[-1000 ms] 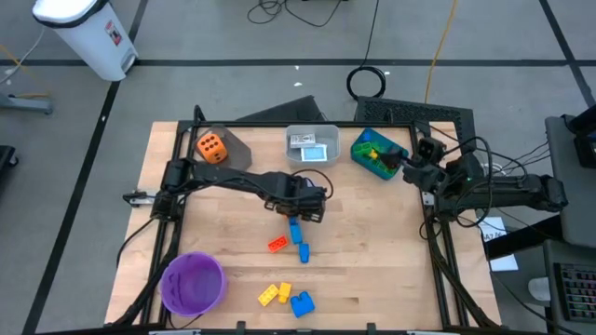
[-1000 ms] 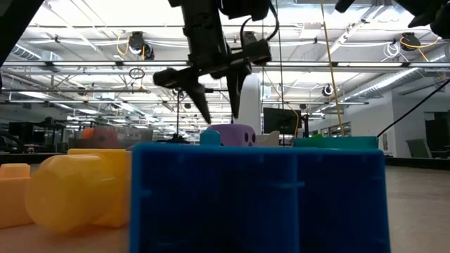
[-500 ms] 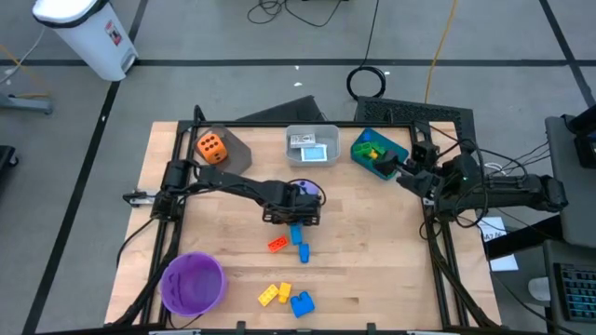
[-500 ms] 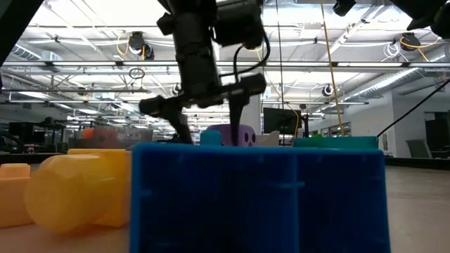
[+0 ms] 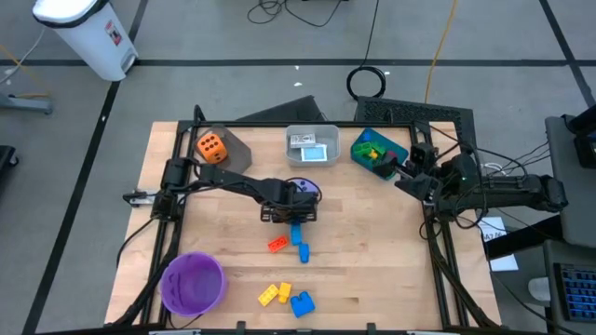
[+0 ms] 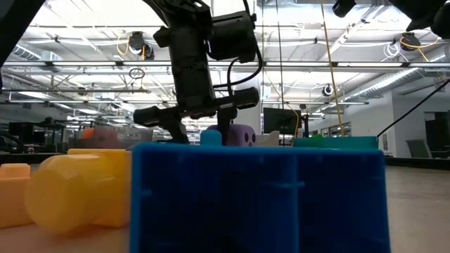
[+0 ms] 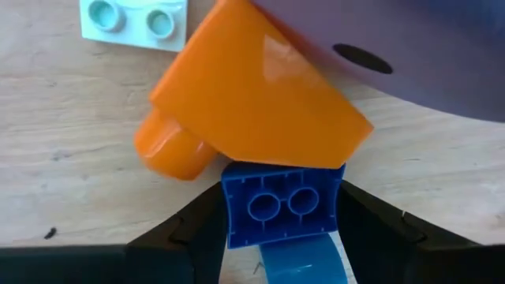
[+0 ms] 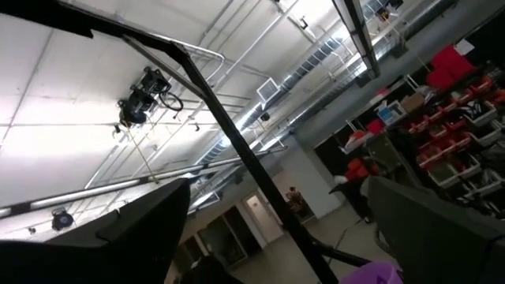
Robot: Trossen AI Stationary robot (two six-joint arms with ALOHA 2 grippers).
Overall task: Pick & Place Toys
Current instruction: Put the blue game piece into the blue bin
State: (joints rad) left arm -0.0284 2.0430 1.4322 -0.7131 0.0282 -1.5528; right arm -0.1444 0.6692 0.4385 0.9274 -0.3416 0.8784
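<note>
My left gripper point(image 5: 291, 216) points down at mid-table, part open around a blue brick point(image 7: 281, 203). An orange piece point(image 7: 252, 102) lies against that brick's far side, with the purple dotted die point(image 7: 394, 47) and a pale two-stud brick point(image 7: 134, 20) beyond. Another blue brick point(image 5: 303, 251) and a red-orange brick point(image 5: 277, 245) lie just nearer. Yellow bricks point(image 5: 273, 294) and a blue one point(image 5: 302, 303) sit by the near edge. The orange die point(image 5: 211, 147) rests on a grey pad. My right gripper point(image 5: 402, 169) is raised at the right, open, pointing up at the ceiling. My left gripper straddles the blue brick at two opposite side walls point(image 7: 230, 209), one finger by each. The fingers point(image 7: 193, 233) come from above, pointing down. The brick's hollow underside with two round tubes faces up toward the wrist. It sits low at the table, touching the orange piece.
A purple round bowl point(image 5: 194, 282) stands at the near left. A white bin point(image 5: 312, 145) and a teal bin point(image 5: 377, 154) with bricks stand along the far edge. In the low view a big blue brick point(image 6: 256, 197) and yellow bricks point(image 6: 77, 190) fill the foreground.
My left gripper has sunk toward the table over the blue brick, shifted slightly toward the left edge, and rolled about its own axis, so its fingers now stand level with each other low behind the foreground bricks.
</note>
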